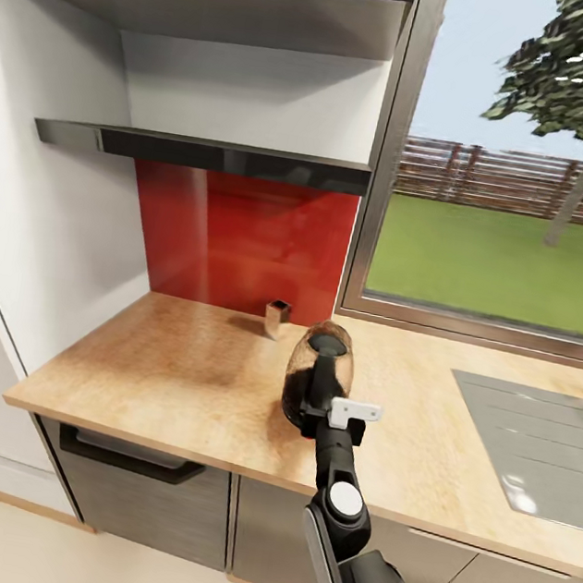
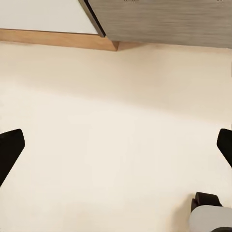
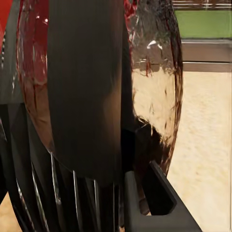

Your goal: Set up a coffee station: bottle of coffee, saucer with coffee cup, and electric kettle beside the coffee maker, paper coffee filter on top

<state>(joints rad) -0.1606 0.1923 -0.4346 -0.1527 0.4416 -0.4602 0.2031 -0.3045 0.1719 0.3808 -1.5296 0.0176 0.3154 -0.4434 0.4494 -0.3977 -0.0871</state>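
Right arm (image 1: pixel 345 524) reaches up from the lower frame edge; the right gripper (image 1: pixel 316 407) is at the black handle of the electric kettle (image 1: pixel 317 370), apparently clamped on it. Right wrist view: handle and glass body (image 3: pixel 154 96) at very close range, finger contact not clearly resolved. Kettle is held in the air above the kitchen countertop (image 1: pixel 177 368), mid-depth. A small metallic container (image 1: pixel 276 318) stands behind it at the red backsplash (image 1: pixel 243 238). Steel sink (image 1: pixel 529 449) is well apart, to the right. Left gripper (image 2: pixel 116 150): fingertips spread wide above the cream floor (image 2: pixel 111 121), holding nothing.
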